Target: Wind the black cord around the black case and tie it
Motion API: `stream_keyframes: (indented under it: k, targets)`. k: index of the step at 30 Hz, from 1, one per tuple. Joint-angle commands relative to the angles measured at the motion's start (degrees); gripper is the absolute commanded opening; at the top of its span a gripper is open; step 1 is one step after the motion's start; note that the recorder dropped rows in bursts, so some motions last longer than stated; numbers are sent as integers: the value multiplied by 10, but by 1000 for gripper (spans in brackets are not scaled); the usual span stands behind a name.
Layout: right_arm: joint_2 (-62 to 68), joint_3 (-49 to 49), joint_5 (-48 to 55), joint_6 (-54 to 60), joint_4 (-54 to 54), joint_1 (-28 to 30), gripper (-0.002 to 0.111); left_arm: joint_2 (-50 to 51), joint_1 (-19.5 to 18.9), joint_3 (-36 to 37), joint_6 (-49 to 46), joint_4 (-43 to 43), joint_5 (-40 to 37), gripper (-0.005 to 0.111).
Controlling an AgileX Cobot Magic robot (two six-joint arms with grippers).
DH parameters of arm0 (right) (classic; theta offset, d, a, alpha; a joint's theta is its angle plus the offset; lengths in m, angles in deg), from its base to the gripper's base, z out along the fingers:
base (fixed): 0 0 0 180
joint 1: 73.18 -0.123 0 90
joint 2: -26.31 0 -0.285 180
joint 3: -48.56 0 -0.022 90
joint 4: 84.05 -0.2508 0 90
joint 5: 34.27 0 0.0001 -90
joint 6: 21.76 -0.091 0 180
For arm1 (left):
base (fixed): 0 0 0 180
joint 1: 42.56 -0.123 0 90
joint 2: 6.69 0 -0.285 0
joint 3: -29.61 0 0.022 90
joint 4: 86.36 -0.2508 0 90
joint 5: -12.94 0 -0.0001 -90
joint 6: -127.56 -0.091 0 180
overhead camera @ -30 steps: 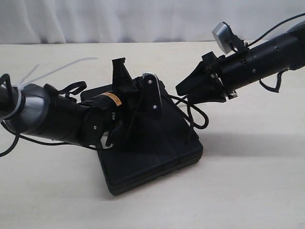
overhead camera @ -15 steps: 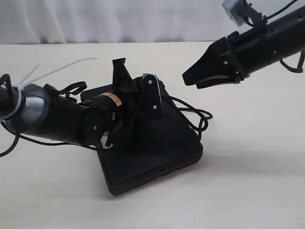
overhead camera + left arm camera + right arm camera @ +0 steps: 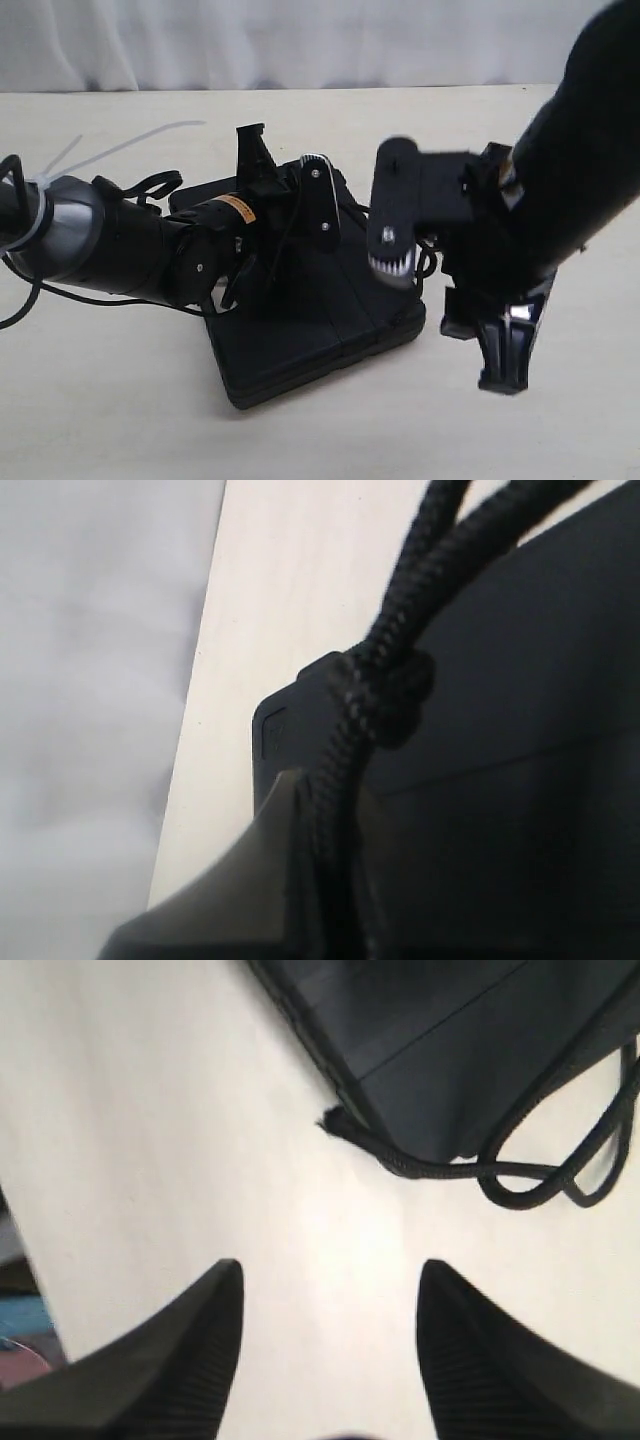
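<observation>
Item moved: right arm (image 3: 585, 170). A second ago high at the upper right of the exterior view, reaching leftward. Half a second ago lifted higher, further from the black case (image 3: 320, 330). Now swung down, looming large across the right side and covering the case's right edge.

Likewise the right gripper (image 3: 330, 1272). Earlier aimed left, tip just above the loops of the black cord (image 3: 440, 1168) at that edge. Now aimed down at the table (image 3: 120, 420) beside the case's near right corner, jaws apart, only table between.

Cord loops: earlier plain in the exterior view, now partly hidden there behind the arm.
</observation>
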Motion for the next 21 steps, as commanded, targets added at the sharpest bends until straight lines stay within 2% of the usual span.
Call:
stream_keyframes:
  k: [1, 9, 14, 21]
  targets:
    - [-11, -101, -119, -15, 152, -63, 56, 0, 0, 0, 7, 2, -4, 0]
    - [-11, -240, -346, -188, 412, -81, 59, 0, 0, 0, 7, 4, -8, 0]
    - [-11, -267, -430, -190, 454, -81, 59, 0, 0, 0, 7, 4, -8, 0]
    - [7, -267, -432, -190, 474, -80, 45, 0, 0, 0, 18, 4, -8, 0]
